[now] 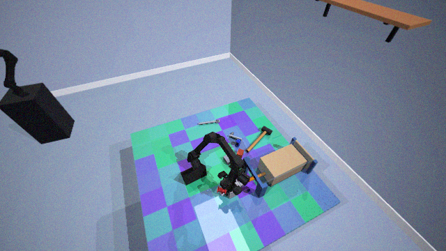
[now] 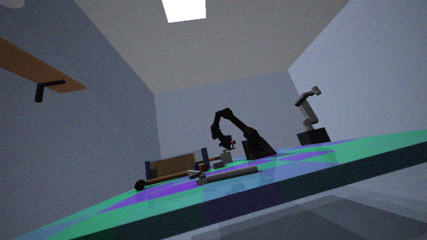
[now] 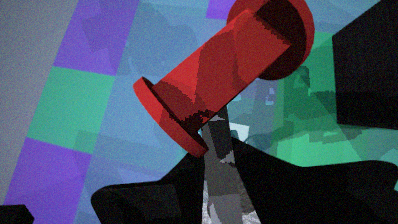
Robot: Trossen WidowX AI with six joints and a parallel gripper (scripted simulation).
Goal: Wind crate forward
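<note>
The handle (image 1: 221, 190) (image 2: 233, 144) (image 3: 220, 65) is in the gripper (image 1: 231, 185) (image 2: 227, 143) (image 3: 215, 142), which is closed on its grey metal part. The red grip, with a flange at each end, stands out beyond the fingers. The gripper is over the winch (image 1: 237, 184) (image 2: 226, 157); whether the key is seated in the round hole cannot be told, as the arm hides it from above.

From the winch an orange strap (image 1: 258, 176) (image 2: 213, 159) runs to the crate (image 1: 283, 162) (image 2: 173, 165), passing the blue frame (image 1: 260, 189) (image 2: 205, 157) at the rack's near end. The crate is tan and lies flat, near the counter's far edge. Its front is just short of the frame, with a gap between them. More blue posts (image 1: 310, 167) (image 2: 147, 170) stand at its back end.

The arm (image 1: 212, 137) (image 2: 227, 113) arches over the middle of the counter (image 1: 153, 202) (image 2: 300, 187). Toward the left edge from the winch are a small grey block (image 1: 227, 160) (image 2: 218, 165) and a red block (image 1: 240, 153) (image 2: 203, 167), then a small silver and blue tool (image 1: 235, 137). The mallet (image 1: 258, 140) (image 2: 167, 178) lies beyond them, its black head toward the far edge. A wrench (image 1: 209, 123) (image 2: 231, 174) lies nearest the left edge.

Off the counter, a second arm (image 1: 10, 70) (image 2: 308, 111) stands on a black pedestal (image 1: 42, 111) (image 2: 313, 136), and an orange-brown shelf (image 1: 380, 14) (image 2: 33, 68) is fixed to the wall.
</note>
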